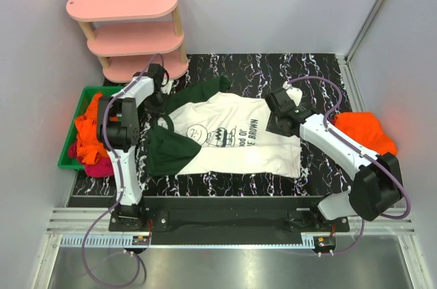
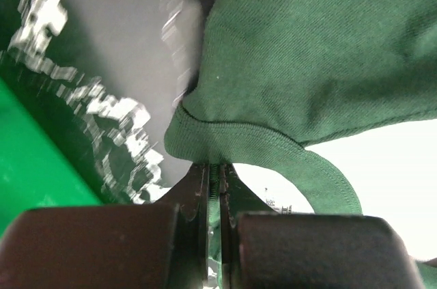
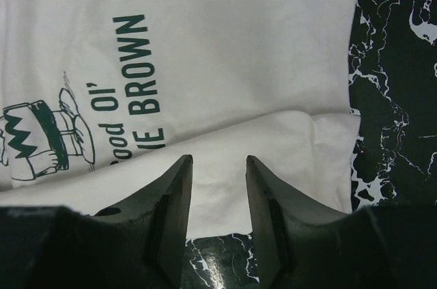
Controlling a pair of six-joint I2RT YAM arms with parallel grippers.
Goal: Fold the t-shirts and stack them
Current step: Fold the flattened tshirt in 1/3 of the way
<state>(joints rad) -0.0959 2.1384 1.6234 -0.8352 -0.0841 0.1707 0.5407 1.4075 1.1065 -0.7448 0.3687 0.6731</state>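
Reading white t-shirt (image 1: 235, 156) axis left-right: our left gripper (image 2: 217, 174) pinches green trim (image 2: 239, 142), right gripper (image 3: 218, 166) half-spread above opposite hem (image 3: 314, 193).

A black worktop (image 1: 307, 70) veined with white marbling fills the middle of the top view, closed in by pale grey walls (image 1: 273, 2) at the back and on both sides. At its far left corner stands a pink shelf (image 1: 130, 29) with three oval tiers on light wooden posts. Just in front of the shelf, a bright green bin (image 1: 87, 95) sits against the worktop's left edge, and a metal rail (image 1: 225, 242) runs along the near edge.
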